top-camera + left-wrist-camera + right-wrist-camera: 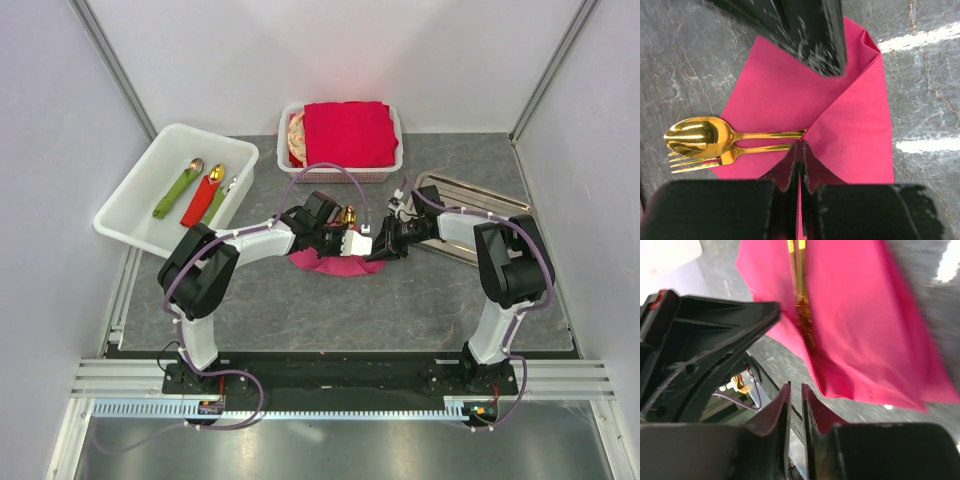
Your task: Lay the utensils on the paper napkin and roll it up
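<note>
The magenta-pink paper napkin (pixel 330 263) lies at the table's middle, with one flap folded over. In the left wrist view the napkin (pixel 790 95) carries a gold spoon (pixel 697 136) and a gold fork (pixel 700 162) side by side, their handles running under the folded flap. My left gripper (pixel 800 146) is shut on the flap's edge, and a sliver of pink shows between the fingers. It also shows in the top view (pixel 345 240). My right gripper (pixel 385 246) sits just right of the napkin. Its jaws (pixel 796 388) are nearly closed with nothing between them, beside the napkin's edge (pixel 865 330).
A white bin (pixel 130 195) at the left holds spoons wrapped in green and red bundles. A white basket (pixel 395 150) at the back holds a stack of red napkins. A metal tray (pixel 470 192) lies at the right, under the right arm.
</note>
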